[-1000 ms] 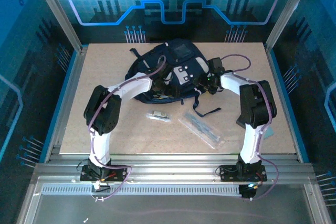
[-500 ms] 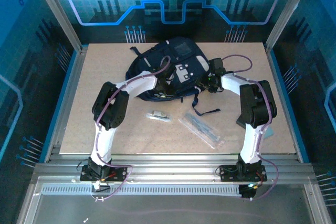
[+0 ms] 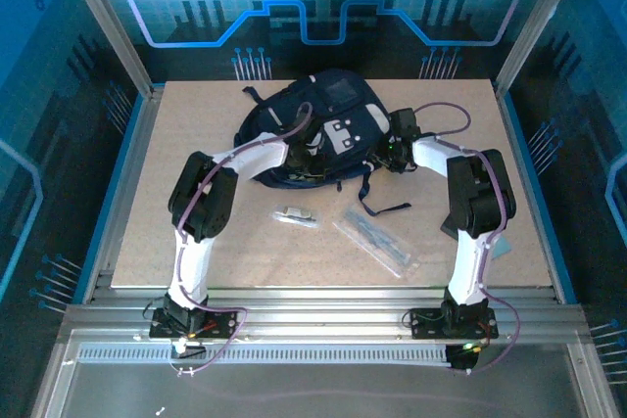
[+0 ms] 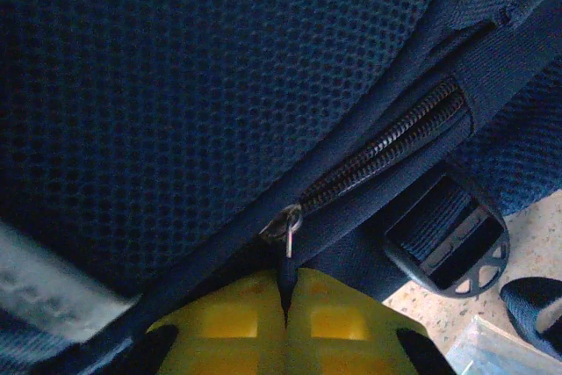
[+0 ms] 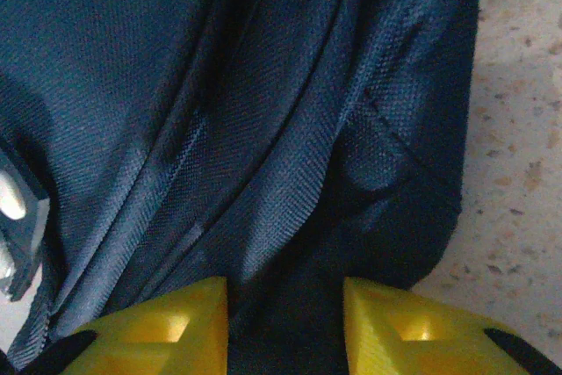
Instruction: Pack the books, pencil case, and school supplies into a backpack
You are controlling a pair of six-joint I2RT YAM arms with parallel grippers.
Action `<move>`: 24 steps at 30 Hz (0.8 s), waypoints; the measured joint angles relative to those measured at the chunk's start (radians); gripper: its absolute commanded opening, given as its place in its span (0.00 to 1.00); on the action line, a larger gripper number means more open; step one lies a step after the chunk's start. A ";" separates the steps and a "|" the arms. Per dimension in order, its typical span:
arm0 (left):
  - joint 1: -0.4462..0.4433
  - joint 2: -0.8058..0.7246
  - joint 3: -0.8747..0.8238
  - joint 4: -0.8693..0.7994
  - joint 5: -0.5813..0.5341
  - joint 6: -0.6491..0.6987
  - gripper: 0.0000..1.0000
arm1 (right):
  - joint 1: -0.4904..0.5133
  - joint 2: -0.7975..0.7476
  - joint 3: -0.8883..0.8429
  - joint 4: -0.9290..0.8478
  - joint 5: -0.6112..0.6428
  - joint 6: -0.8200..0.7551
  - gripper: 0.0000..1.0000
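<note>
The left end effector (image 4: pixel 285 285) is closed completely, its yellow fingers (image 4: pixel 228 322) pressed together on the dark zipper pull (image 4: pixel 287 243) that hangs from the slider at the near edge of the backpack (image 3: pixel 333 110). The right end effector (image 5: pixel 285 292) stands partly open with a fold of the backpack's navy fabric between its fingers (image 5: pixel 176 318); whether it is really gripping that fold cannot be told. The backpack lies at the far middle of the table (image 3: pixel 235 242). The pencil case (image 3: pixel 377 242) and the small pale school supplies (image 3: pixel 294 214) lie on the bare table nearer the arm bases, apart from each other. The backpack looks soft and floppy, made of woven cloth and padded mesh, so it will probably bunch and slide rather than keep its shape. One end effector likely needs to anchor the fabric while the other draws the pull along the zipper teeth (image 4: pixel 386 151). The pull is small and thin and could easily slip out of the grip. The transparent pencil case looks light and slick, and is probably best pinched across its narrow width. A pale grey patch (image 3: pixel 343 134) on the backpack carries small dark marks, too small to read, and no brand or lettering is legible anywhere.
</note>
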 measured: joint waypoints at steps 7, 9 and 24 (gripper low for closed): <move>0.051 -0.115 -0.108 -0.026 -0.007 0.031 0.00 | 0.000 0.039 0.061 -0.033 -0.003 0.000 0.35; 0.073 -0.144 -0.137 -0.032 -0.007 0.043 0.00 | 0.000 0.046 0.077 -0.047 -0.004 -0.001 0.35; 0.069 -0.208 -0.165 -0.091 -0.014 0.039 0.00 | -0.004 0.064 0.241 -0.167 0.013 -0.114 0.73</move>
